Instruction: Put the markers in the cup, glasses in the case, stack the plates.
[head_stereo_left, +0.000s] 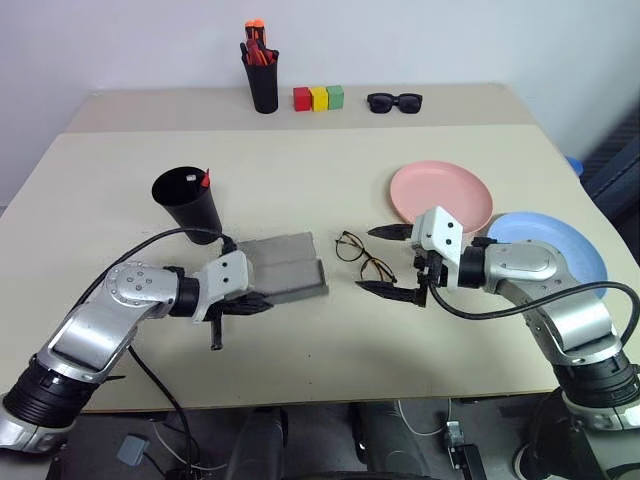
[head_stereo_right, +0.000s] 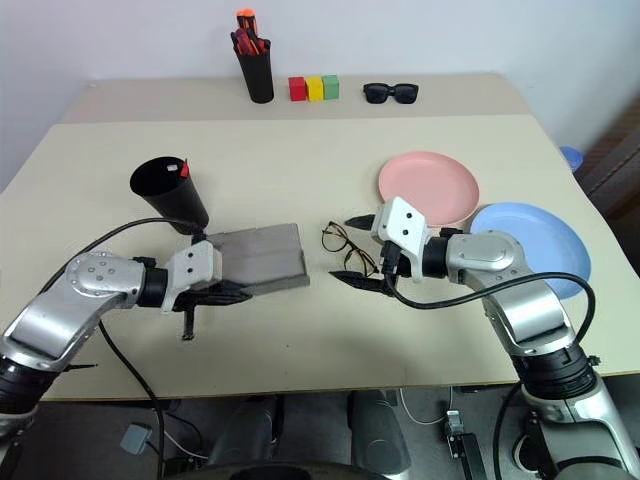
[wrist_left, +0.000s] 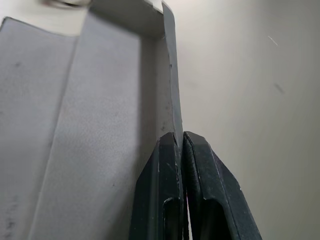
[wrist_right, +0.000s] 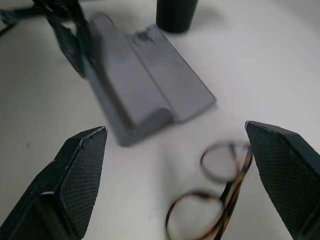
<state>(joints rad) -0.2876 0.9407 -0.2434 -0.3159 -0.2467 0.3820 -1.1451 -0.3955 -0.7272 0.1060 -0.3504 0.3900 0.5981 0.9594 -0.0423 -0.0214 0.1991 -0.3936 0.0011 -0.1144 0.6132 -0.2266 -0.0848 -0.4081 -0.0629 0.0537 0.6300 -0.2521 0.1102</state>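
No legible text, label, brand, number or sign appears in any view. A small dark mark is present on the lid of the case (wrist_right: 150, 80), near the end closest to the cup (wrist_right: 176, 14); it is too blurred to be read as characters.

Pale beige counter (head_stereo_left: 300, 380) set against a plain white wall (head_stereo_left: 450, 40). Seam across its far part. Dark floor (head_stereo_left: 330, 440) below its near edge.
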